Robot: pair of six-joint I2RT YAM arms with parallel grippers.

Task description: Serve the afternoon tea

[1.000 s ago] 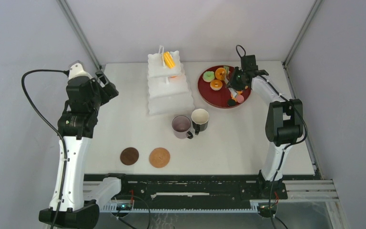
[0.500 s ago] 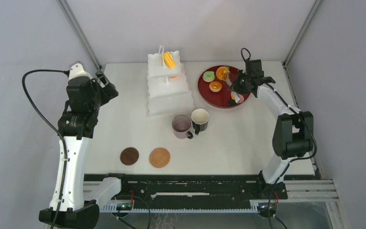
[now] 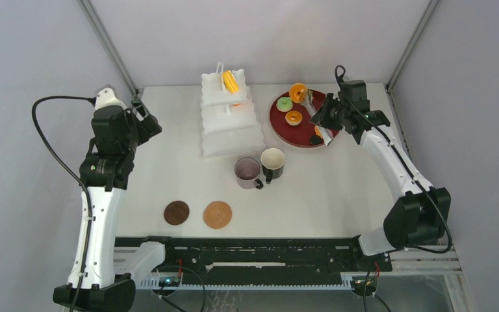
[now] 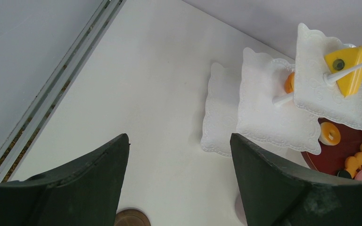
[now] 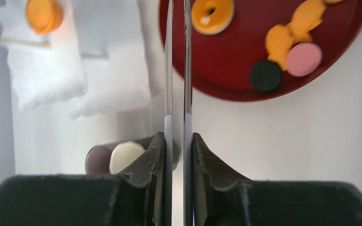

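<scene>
Overhead: you have one white scalloped stand (image 3: 230, 123) of three tiers, a mauve mug (image 3: 247, 170) touching a black mug (image 3: 273, 160), and two round brown coasters (image 3: 177, 212) near the front.
Left wrist: your left gripper (image 4: 178, 141) gapes wide, holding nothing.
Right wrist: your right gripper (image 5: 177, 141) is clamped on thin metal tongs (image 5: 168, 70) over the glossy red tray (image 5: 245, 52).
</scene>
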